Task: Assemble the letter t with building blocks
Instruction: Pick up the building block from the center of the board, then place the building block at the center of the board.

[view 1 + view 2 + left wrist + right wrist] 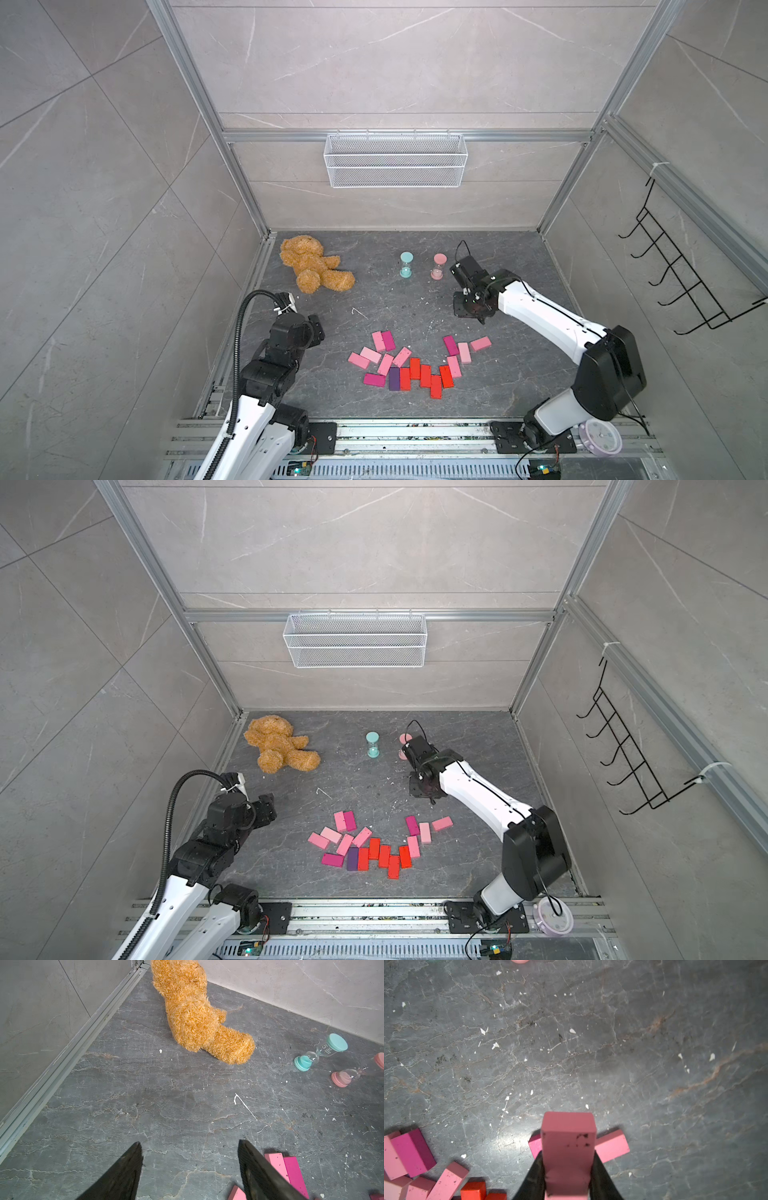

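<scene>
I see my right hand clamped on a pink block, my left hand wide and empty above the worktop.

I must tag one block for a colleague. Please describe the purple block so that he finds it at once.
On the dark table, find the heap of blocks near the front edge. The purple block lies at the left end of the red row. It alone is purple.

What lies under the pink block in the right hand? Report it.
Under the held pink block in the right hand, a magenta block and a second pink block lie on the table. It covers their inner ends and whatever lies between them.
</scene>
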Controlling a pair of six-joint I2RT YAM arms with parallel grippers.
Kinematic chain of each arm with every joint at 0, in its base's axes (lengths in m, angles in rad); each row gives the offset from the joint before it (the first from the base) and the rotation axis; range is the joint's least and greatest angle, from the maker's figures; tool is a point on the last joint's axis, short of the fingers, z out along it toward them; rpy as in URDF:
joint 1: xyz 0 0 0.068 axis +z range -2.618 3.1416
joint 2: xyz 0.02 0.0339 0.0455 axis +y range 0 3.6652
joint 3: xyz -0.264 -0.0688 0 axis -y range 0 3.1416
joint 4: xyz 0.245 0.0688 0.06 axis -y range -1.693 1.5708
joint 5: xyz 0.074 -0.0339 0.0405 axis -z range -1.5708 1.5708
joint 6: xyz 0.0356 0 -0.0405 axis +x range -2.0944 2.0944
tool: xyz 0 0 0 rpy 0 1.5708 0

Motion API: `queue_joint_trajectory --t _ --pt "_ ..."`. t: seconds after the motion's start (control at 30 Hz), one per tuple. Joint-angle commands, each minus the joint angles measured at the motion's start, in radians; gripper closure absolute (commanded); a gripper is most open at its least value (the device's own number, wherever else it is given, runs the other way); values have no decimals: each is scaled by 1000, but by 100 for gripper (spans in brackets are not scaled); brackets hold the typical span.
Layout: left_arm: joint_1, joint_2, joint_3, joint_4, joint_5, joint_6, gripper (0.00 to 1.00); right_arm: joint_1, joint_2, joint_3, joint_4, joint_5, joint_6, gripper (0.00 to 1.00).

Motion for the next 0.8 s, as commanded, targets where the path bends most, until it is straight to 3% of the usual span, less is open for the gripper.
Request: queue_joint_trajectory --t 0.0,0.4,0.77 --pt "-2 -12 54 -30 16 33 25 -63 70 71 -22 -51 -141 90" --pt "-2 -14 91 -88 47 73 24 -238 306 217 12 -148 -289 90" --pt "-3 -4 90 -88 50 79 24 -269 430 280 33 -197 -301 90"
